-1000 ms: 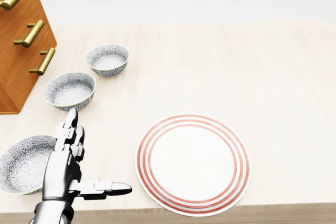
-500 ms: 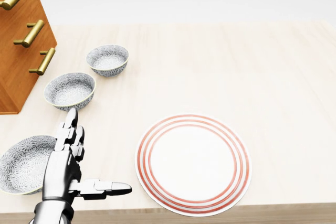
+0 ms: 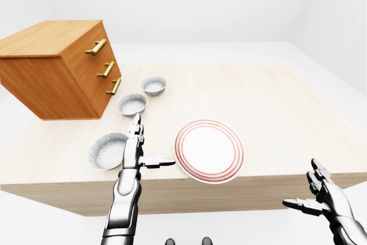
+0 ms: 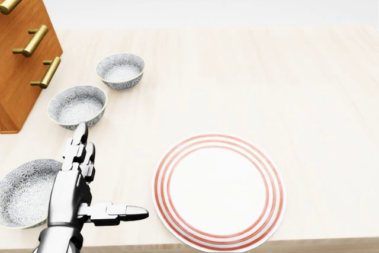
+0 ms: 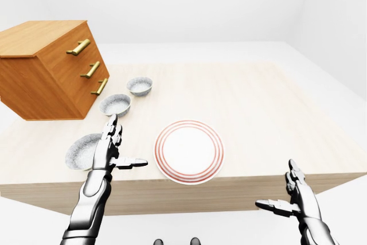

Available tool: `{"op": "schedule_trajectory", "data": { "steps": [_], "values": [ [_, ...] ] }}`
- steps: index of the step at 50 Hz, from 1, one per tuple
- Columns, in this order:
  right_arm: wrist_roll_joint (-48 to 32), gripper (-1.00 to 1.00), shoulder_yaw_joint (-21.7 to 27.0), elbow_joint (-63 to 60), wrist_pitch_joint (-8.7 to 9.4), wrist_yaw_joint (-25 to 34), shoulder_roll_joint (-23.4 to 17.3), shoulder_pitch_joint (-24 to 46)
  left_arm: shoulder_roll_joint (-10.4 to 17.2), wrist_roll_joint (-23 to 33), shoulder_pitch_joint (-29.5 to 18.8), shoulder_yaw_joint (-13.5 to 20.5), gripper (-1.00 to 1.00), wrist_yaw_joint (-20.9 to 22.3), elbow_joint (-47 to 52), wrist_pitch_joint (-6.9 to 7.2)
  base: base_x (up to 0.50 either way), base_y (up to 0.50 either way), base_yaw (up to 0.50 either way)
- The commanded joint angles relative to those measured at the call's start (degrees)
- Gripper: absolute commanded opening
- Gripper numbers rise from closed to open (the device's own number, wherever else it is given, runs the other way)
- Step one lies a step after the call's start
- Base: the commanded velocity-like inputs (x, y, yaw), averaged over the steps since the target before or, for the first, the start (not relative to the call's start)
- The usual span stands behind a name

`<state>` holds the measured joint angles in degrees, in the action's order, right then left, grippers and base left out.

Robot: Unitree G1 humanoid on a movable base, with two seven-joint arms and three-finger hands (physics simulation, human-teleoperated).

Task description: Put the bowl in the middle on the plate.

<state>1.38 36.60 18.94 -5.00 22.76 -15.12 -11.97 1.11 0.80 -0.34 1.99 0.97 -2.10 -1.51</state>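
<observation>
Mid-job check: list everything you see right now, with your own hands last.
Bowls: three, grey-patterned, diagonal row at the head view's left: upper bowl, middle bowl, lower bowl.
Plate: one, white with red rings, empty, bottom centre of the head view.
Drawer chest: one, orange-brown wood, brass handles, table's left part.
Table: one, pale wood.
Left hand: silver, fingers open, beside the lower bowl.
Right hand: silver, fingers open, bottom right of the eye views, off the table.

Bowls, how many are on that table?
3, in a diagonal row at the head view's left: the top bowl, the middle bowl, the bottom bowl by the left hand. None seems hidden.
</observation>
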Motion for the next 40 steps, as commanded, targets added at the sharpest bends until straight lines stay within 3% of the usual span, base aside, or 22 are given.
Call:
{"op": "schedule_trajectory", "data": {
  "steps": [1,19,28,32,35,40],
  "values": [
    [-0.02,1.0,-0.06,0.82,0.0,0.1,-0.21,0.21,-0.04,0.1,0.2,-0.1,1.0,0.0,0.46,0.18,0.22,0.0,0.0],
    [-0.49,1.0,-0.51,2.04,0.0,-0.61,-0.69,0.27,0.04,0.33,-0.36,-0.07,1.0,0.04,-1.09,-0.82,0.37,0.04,0.0],
    [-1.54,1.0,-0.73,1.52,0.0,-2.43,-0.68,0.22,-0.03,0.41,0.1,-0.2,1.0,0.08,0.29,0.1,0.36,0.09,0.0],
    [-1.81,1.0,-0.63,1.13,0.0,-2.5,-0.58,0.09,0.0,0.4,-0.17,-0.12,1.0,0.11,-0.56,-0.48,0.23,0.08,0.0],
    [-1.99,1.0,-0.55,1.95,0.0,-2.68,-0.74,0.4,-0.04,0.4,0.08,-0.21,1.0,0.1,0.37,0.19,0.23,0.11,0.0],
    [-2.0,1.0,-0.78,1.99,0.0,-2.92,-0.63,0.45,-0.03,0.45,0.16,-0.19,1.0,0.15,0.09,-0.21,0.23,0.15,0.0]
  ]
}}
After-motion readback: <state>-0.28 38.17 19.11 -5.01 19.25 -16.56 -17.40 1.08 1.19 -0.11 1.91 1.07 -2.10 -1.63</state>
